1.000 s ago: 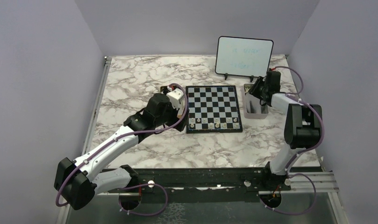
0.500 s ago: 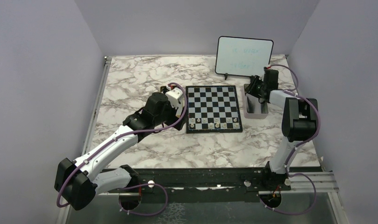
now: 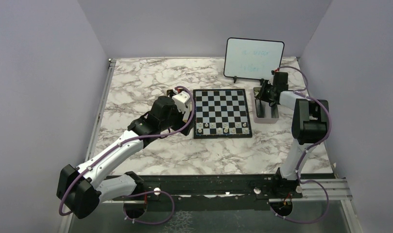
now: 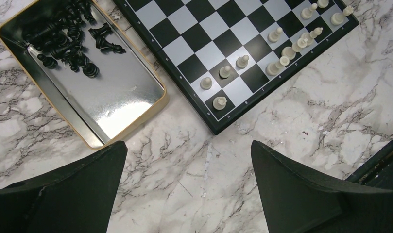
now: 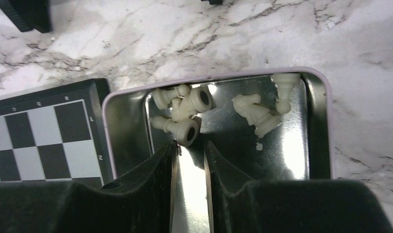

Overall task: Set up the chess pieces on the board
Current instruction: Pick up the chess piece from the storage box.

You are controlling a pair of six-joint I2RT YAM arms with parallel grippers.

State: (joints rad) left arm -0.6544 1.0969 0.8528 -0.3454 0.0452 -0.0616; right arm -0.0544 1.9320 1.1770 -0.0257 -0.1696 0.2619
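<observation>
Hovering inside the pink-rimmed tin [image 5: 210,75] beside the chessboard [image 5: 39,141], your right gripper [image 5: 190,145] keeps its fingers a narrow slit apart, holding nothing. The nearest cream chess piece [image 5: 177,127] lies toppled just ahead of the left finger, with its long axis crosswise to your reach. Your left gripper [image 4: 188,145], fingers spread wide over the counter [image 4: 281,111], is well apart.

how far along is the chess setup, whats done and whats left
Done: roughly a dozen white pieces stand on the near rows of the board. In hand: the right gripper, fingers narrowly apart and empty, sits in the lilac-rimmed tray just short of the loose white pieces. The left gripper hangs open. Left: those, plus every black piece in the gold-rimmed tray.
</observation>
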